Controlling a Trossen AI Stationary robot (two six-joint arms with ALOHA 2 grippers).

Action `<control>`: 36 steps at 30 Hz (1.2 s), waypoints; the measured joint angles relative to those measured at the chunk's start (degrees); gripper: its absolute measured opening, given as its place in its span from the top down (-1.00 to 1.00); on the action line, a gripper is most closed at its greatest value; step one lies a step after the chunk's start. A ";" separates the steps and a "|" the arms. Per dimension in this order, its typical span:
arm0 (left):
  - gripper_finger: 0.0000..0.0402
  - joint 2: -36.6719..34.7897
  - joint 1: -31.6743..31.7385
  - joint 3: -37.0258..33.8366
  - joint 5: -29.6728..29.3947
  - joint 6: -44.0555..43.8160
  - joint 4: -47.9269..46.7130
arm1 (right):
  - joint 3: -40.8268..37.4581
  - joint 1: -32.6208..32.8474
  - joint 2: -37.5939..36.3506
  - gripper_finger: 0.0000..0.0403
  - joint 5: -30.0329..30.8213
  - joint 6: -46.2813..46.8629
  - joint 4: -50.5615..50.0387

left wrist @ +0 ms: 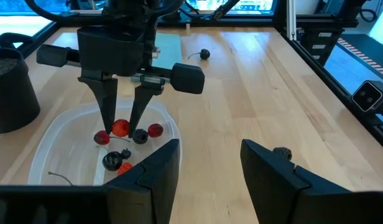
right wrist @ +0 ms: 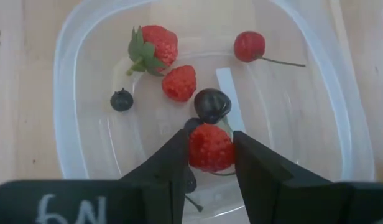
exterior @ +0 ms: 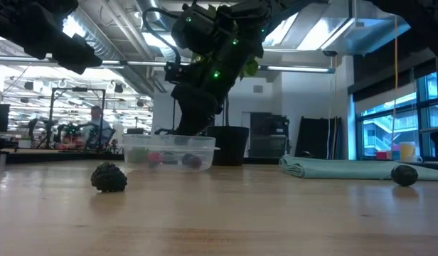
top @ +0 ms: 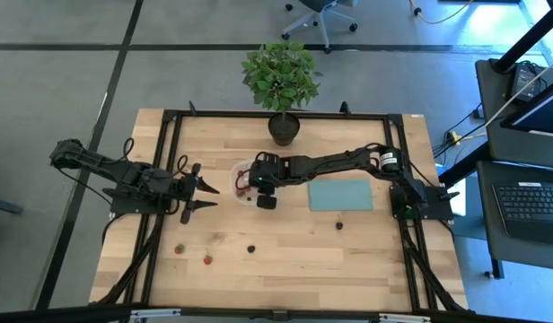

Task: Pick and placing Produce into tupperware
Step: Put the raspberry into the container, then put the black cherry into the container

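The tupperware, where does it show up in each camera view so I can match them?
High view: tupperware at table centre, mostly hidden under the right hand.
Low view: left of centre, berries inside.
Left wrist view: lower left, right hand's fingers dipping in.
Right wrist view: fills the picture; the right hand grips a red berry.
Shared landmark: the right hand above it.

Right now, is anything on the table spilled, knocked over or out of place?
Nothing looks spilled or damaged. The container sits flat with several berries inside, and the right gripper holds a red berry over it. A few loose berries lie scattered on the table, not yet collected. The plant stands upright.
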 joint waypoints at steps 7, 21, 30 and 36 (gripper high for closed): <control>0.18 0.00 0.02 0.00 0.00 0.00 0.00 | 0.01 0.00 0.00 0.42 0.00 -0.01 0.04; 0.18 0.00 0.02 0.00 0.00 0.00 0.00 | 0.02 0.00 -0.02 0.17 0.00 -0.01 0.06; 0.18 0.00 0.02 0.00 0.00 -0.11 0.00 | 0.02 0.00 -1.44 0.00 0.00 -0.25 -3.04; 0.18 0.00 0.02 0.00 0.00 -0.27 -0.05 | 0.10 1.77 -7.34 0.02 0.01 2.92 -15.01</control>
